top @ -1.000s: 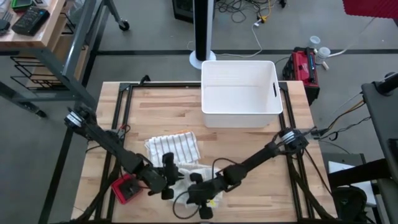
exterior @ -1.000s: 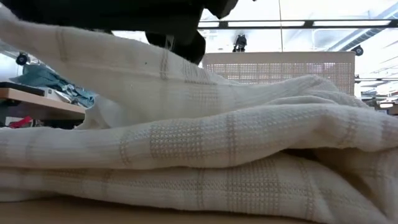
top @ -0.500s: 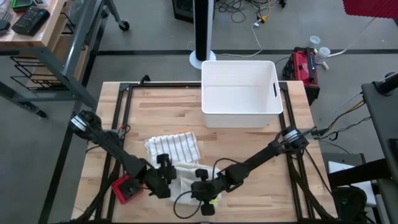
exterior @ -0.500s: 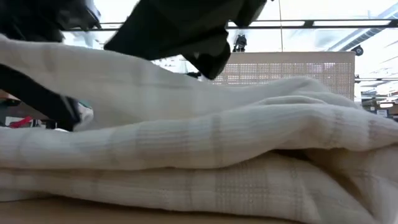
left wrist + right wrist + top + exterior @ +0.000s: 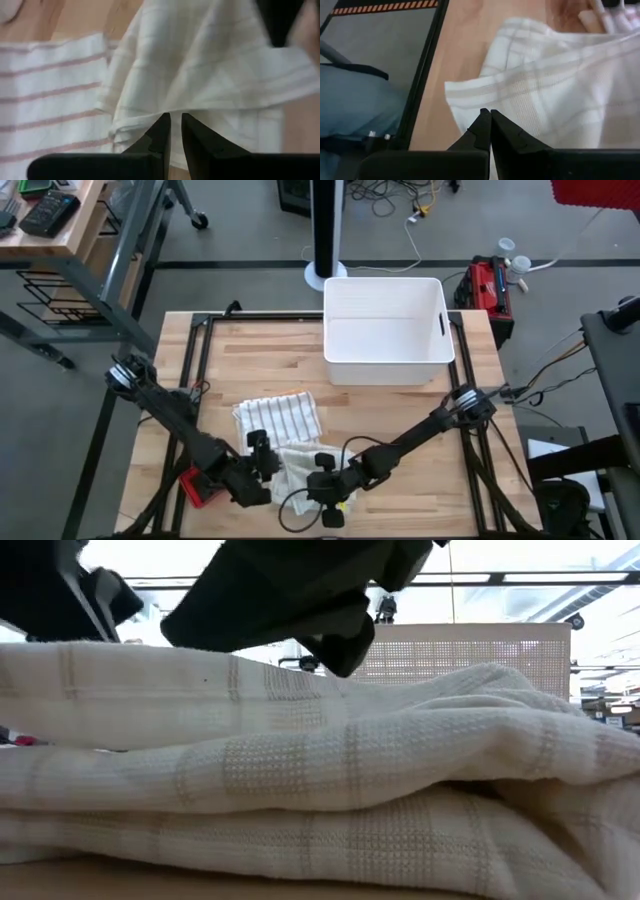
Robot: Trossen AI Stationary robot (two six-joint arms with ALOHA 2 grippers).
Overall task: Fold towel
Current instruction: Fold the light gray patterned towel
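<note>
i'm holding the cream check towel (image 5: pixel 300 463) at the near edge of the worktop (image 5: pixel 400 415), between the two arms, right against the striped towel (image 5: pixel 278 417) lying flat behind it. left end effector (image 5: pixel 262 463) is pinching the towel's edge, fingers almost together with just the cloth between them in the left wrist view (image 5: pixel 175 131), so i'm keeping that side lifted and the layer taut. right end effector (image 5: pixel 322 476) is fully together at the opposite corner; in its wrist view (image 5: pixel 490 125) the tips are meeting right at the towel's edge, looks like a pinch on the hem, but i can't confirm cloth between them. low view is showing the towel (image 5: pixel 330 790) stacked in several layers, so i'm judging the fold is partway over. keeping both grips low and level so the top layer lands square. white bin (image 5: pixel 385 330) is sitting at the far side, well clear of this
</note>
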